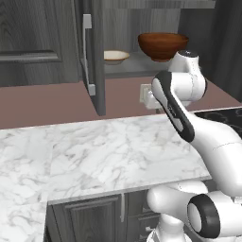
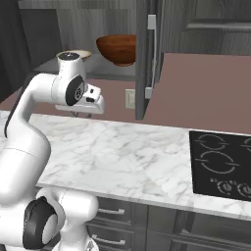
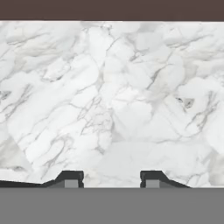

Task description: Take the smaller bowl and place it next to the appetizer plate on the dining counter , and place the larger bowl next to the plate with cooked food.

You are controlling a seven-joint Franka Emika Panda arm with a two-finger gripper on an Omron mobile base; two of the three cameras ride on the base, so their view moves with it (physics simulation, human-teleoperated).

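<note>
The smaller bowl (image 1: pixel 116 56) sits on a shelf inside the open wall cabinet, just left of the larger bowl (image 1: pixel 162 45), both far back above the marble wall counter (image 1: pixel 94 151). The cabinet door (image 1: pixel 92 56) stands swung out, which leaves them reachable. The gripper (image 3: pixel 111 177) hangs low over bare marble, pointing down, fingers apart with nothing between them, so I'd judge the reach up to the shelf is yet to come.
</note>
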